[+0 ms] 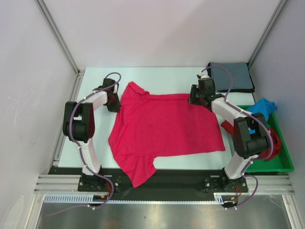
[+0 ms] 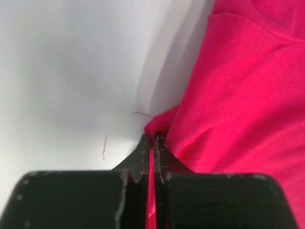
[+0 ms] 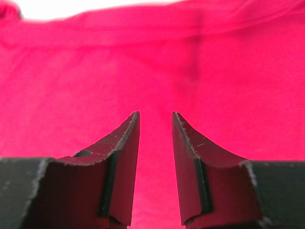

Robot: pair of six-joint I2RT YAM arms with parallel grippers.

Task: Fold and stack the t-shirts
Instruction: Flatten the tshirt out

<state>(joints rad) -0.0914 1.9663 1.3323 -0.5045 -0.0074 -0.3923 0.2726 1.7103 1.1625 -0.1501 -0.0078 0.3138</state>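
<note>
The bright pink-red t-shirt (image 1: 162,129) lies spread flat on the white table (image 1: 162,76), with one sleeve hanging over the near edge. My left gripper (image 1: 114,102) is at the shirt's left edge and is shut on a fold of its pink-red cloth (image 2: 238,95); the cloth shows between the closed fingertips of the gripper (image 2: 151,139). My right gripper (image 1: 195,98) is at the shirt's far right corner. In the right wrist view it (image 3: 155,115) is open, with the pink-red cloth (image 3: 143,57) filling the view beyond the fingers.
A folded grey-blue t-shirt (image 1: 231,76) lies at the back right corner. A green tray (image 1: 283,160) at the right holds a bright blue t-shirt (image 1: 263,107) and a darker red one (image 1: 271,143). White walls enclose the table.
</note>
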